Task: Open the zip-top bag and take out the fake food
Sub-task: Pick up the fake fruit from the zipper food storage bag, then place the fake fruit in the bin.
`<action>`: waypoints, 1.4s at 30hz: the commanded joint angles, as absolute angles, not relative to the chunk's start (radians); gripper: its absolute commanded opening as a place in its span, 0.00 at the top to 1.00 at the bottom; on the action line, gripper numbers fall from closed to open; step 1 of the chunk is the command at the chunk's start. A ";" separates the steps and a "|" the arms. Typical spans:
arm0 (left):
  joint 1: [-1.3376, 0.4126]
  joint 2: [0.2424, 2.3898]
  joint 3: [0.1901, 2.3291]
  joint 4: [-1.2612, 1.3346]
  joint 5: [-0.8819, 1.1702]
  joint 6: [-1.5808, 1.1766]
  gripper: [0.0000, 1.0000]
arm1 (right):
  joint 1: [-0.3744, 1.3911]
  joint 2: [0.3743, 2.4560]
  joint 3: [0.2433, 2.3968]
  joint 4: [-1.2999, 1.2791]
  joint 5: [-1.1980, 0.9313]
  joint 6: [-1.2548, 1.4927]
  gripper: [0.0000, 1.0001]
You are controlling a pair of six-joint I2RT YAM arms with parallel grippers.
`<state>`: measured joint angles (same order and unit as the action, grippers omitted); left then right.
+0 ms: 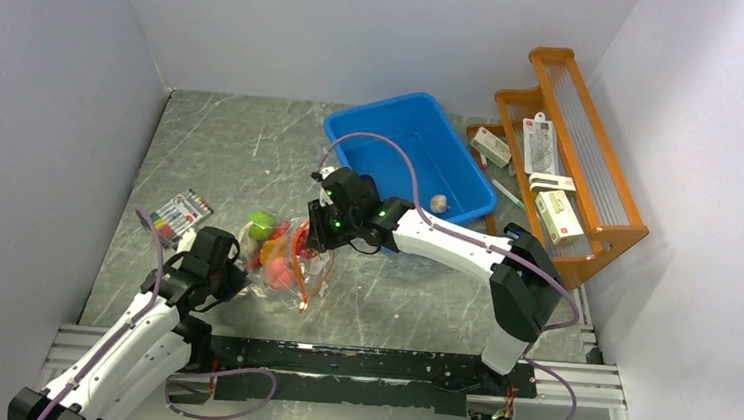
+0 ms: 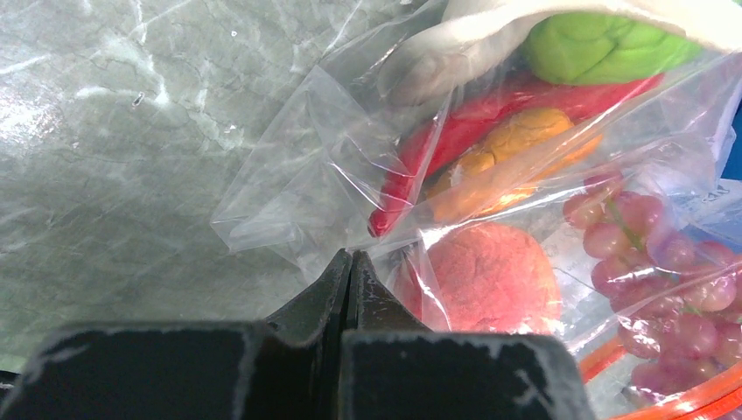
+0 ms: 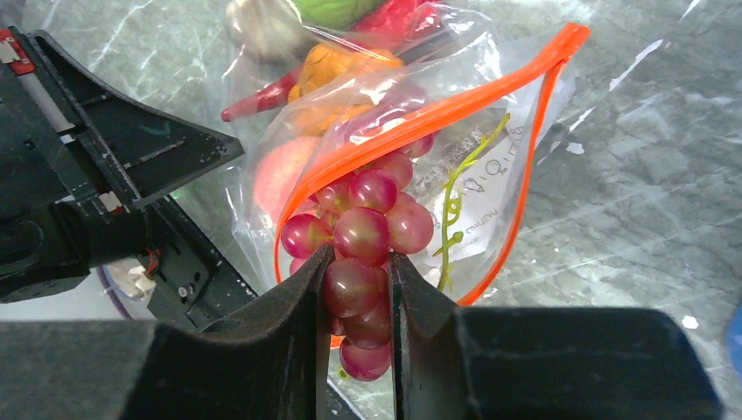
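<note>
Your right gripper [image 3: 354, 271] jaws clamp grapes [image 3: 363, 232] at the zip-top bag [image 3: 437, 114] mouth; left gripper [image 2: 350, 262] jaws shut, probably on film; grapes may snag.

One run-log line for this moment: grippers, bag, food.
left gripper: shut on zip-top bag edge | right gripper: shut on grapes at bag mouth | zip strip: open | peach, green ball: inside bag

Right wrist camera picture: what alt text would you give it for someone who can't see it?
The right gripper, two black fingers, is shut on a bunch of dark red grapes at the open mouth of a clear zip-top bag, edged by an orange zip strip. More fake food lies inside the bag, on a grey marbled table.
</note>
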<state>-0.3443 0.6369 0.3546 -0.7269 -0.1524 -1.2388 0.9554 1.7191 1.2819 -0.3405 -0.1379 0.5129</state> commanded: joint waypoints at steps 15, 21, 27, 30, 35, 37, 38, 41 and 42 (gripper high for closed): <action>-0.348 0.622 0.399 -0.753 -0.183 -1.240 0.93 | 0.939 1.566 1.251 -0.278 -0.128 0.512 0.87; -0.348 0.622 0.400 -0.755 -0.183 -1.244 0.93 | 0.937 1.516 1.235 -0.277 -0.098 0.495 0.87; -0.348 0.618 0.411 -0.757 -0.179 -1.237 0.79 | 0.937 1.453 1.206 -0.202 -0.145 0.475 0.88; -0.348 0.614 0.430 -0.763 -0.168 -1.227 0.67 | 0.937 1.426 1.200 -0.176 -0.175 0.466 0.88; -0.348 0.586 0.459 -0.790 -0.165 -1.239 0.35 | 0.938 1.380 1.201 -0.197 -0.094 0.431 0.88; -0.348 0.571 0.473 -0.807 -0.170 -1.247 0.32 | 0.938 1.362 1.212 -0.241 -0.023 0.402 0.89; -0.348 0.564 0.482 -0.817 -0.173 -1.249 0.31 | 0.938 1.351 1.217 -0.254 0.011 0.385 0.89; -0.348 0.546 0.515 -0.847 -0.191 -1.250 0.28 | 0.937 1.316 1.240 -0.282 0.107 0.331 0.91; -0.348 0.542 0.527 -0.856 -0.199 -1.249 0.27 | 0.938 1.305 1.246 -0.284 0.134 0.319 0.91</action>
